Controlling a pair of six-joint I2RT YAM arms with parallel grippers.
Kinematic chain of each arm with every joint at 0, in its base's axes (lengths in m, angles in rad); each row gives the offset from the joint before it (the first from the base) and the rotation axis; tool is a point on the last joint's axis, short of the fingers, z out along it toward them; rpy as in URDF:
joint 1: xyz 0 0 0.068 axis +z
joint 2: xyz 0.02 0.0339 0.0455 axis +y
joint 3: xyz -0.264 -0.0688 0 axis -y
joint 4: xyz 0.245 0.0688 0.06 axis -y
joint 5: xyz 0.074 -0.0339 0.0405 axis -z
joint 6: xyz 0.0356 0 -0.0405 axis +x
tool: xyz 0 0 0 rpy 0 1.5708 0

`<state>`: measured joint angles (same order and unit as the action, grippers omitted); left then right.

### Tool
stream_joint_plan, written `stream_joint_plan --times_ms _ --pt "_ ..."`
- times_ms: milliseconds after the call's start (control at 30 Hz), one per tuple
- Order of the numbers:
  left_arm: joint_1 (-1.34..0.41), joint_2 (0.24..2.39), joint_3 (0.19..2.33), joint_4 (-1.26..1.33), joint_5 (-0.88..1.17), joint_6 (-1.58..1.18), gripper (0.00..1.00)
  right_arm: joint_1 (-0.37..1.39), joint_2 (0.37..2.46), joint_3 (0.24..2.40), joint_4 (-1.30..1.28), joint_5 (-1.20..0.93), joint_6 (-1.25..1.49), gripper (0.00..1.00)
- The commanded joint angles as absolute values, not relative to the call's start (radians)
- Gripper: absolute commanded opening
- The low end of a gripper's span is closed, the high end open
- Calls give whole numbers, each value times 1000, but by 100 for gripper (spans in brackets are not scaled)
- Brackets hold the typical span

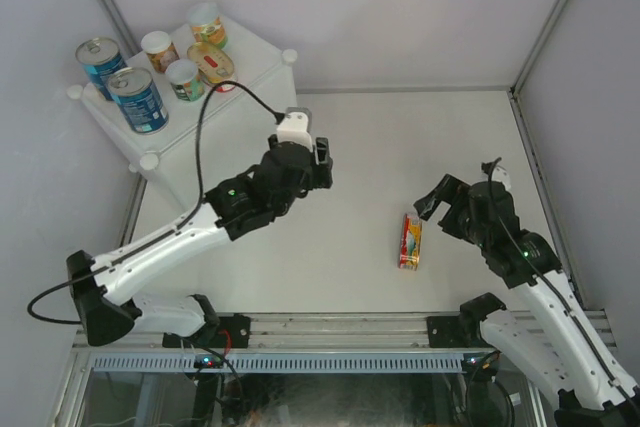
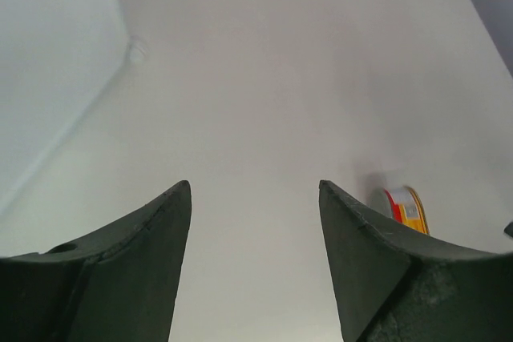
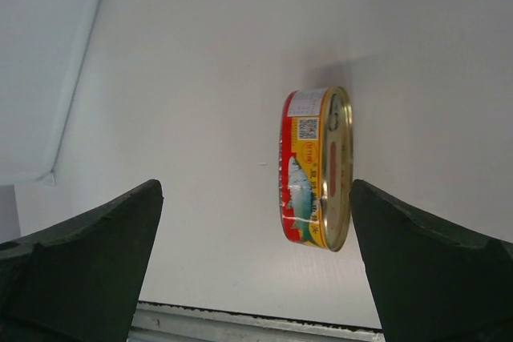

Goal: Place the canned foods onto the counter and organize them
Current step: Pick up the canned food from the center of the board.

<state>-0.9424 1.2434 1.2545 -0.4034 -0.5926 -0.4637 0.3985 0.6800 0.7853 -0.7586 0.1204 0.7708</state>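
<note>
right hand (image 3: 256, 187) hovers over the desk (image 3: 200, 54) with its fingers spread wide, holding nothing. its own camera shows the red-and-yellow oval tin (image 3: 315, 170) just ahead, standing on its edge near the front of the desk, with the fish label and gold lid plain to read. from overhead the same tin is only a thin red strip.

left hand (image 2: 255, 187) is also spread apart and empty above bare desk. its camera catches just a sliver of that tin past its right finger, and a corner knob (image 2: 136, 50).

only the overhead view shows the counter (image 1: 255, 52) top at far left: two tall blue cans (image 1: 138, 99), three small round cans (image 1: 184, 78) and a second flat tin (image 1: 210, 64), grouped close together.
</note>
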Motion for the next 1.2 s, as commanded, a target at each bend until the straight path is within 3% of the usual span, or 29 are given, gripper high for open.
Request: stream_joint_plan --times_ms 0,167,1167 --pt "-985 1323 1249 -424 -525 -533 69 321 605 785 -814 108 771 100" --pt "-1023 1455 1344 -499 -455 -540 70 211 520 765 -855 46 756 100" --pt "-1135 1870 1610 -412 -19 -501 72 130 453 844 -906 221 756 100"
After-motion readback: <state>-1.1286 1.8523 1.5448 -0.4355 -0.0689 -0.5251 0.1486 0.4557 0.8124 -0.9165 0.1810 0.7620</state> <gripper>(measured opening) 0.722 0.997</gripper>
